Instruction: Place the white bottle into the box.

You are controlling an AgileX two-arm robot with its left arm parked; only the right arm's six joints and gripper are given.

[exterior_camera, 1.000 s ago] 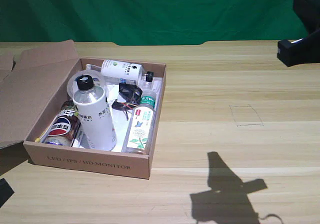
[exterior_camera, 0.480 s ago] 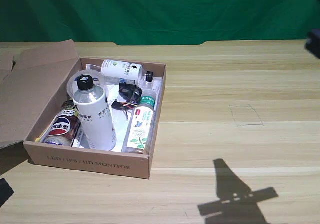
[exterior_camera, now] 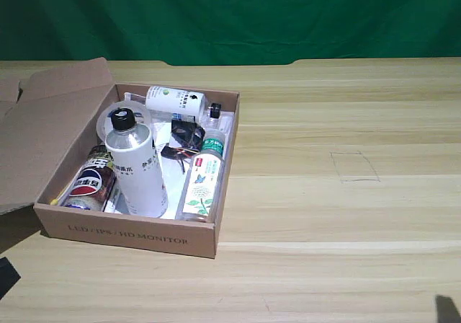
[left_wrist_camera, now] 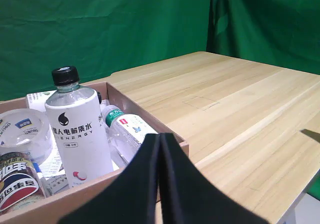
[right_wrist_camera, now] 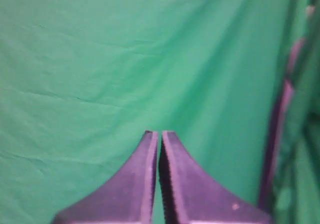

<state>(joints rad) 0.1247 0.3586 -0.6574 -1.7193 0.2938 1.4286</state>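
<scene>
The tall white-labelled cylindrical bottle with a clear shoulder and black screw cap point(exterior_camera: 135, 166) stands upright inside the shallow brown cardboard box with "LED / IPS / HD MONITOR" on its front point(exterior_camera: 130, 234), toward the front of the box. The box sits on the light wooden table point(exterior_camera: 338, 215), at the exterior view's left, flap lid open and folded outward.

Other items in the box: a smaller white bottle with a green-dotted label point(exterior_camera: 178, 101) lying along the back wall; a clear slim bottle with a green label band lying beside the box wall on the exterior view's right; a red-white-blue printed can point(exterior_camera: 90, 180) on the other side of the tall bottle, lying down; a clear tape roll point(exterior_camera: 121, 118) just behind the tall bottle.

The right arm's black gripper point(right_wrist_camera: 158, 136) shows only in the right wrist view, fingers pressed together with nothing between them, pointing at the green backdrop cloth point(right_wrist_camera: 100, 59). It is out of the exterior view, well clear of the box.

A faint pencilled square outline point(exterior_camera: 354, 166) marks the table toward the exterior view's right.
</scene>
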